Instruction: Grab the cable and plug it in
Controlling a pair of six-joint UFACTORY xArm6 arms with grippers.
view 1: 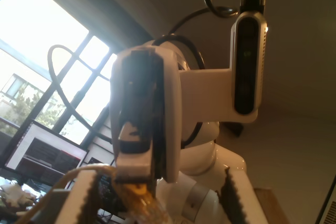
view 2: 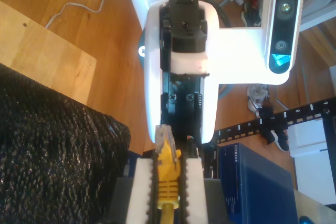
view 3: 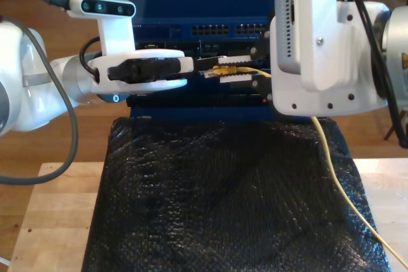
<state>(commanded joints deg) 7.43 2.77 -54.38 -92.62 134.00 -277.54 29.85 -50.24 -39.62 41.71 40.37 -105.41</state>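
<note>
Where the two arms meet, above the far edge of the desk [view 3: 57,221], the cable [view 3: 236,70] is held in mid-air: a thin pale-yellow network cable with a yellow boot and a small clear clip plug at its tip. My second gripper [view 3: 237,71], on the large white arm at the exterior view's right, is clamped on the yellow boot. In the second wrist view, the white toothed pads [view 2: 144,192] press on both sides of the cable [view 2: 169,171], and the clear plug sticks out past them. From that grip the cable runs back under the arm. It then trails down across the right side of a black textured mat [view 3: 217,189] that covers most of the desk, towards the exterior view's lower right corner. The plug points towards my first gripper [view 3: 203,68], which reaches in level from the exterior view's left and has a camera bar mounted above it. In the first wrist view, my first gripper [view 1: 160,187] has its jaws spread wide and is holding nothing. The yellow plug end [view 1: 142,203] appears between them, though I cannot tell if it is touching. Behind both grippers, past the desk's far edge, stands a dark blue network switch [view 3: 210,4] with rows of ports.
</note>
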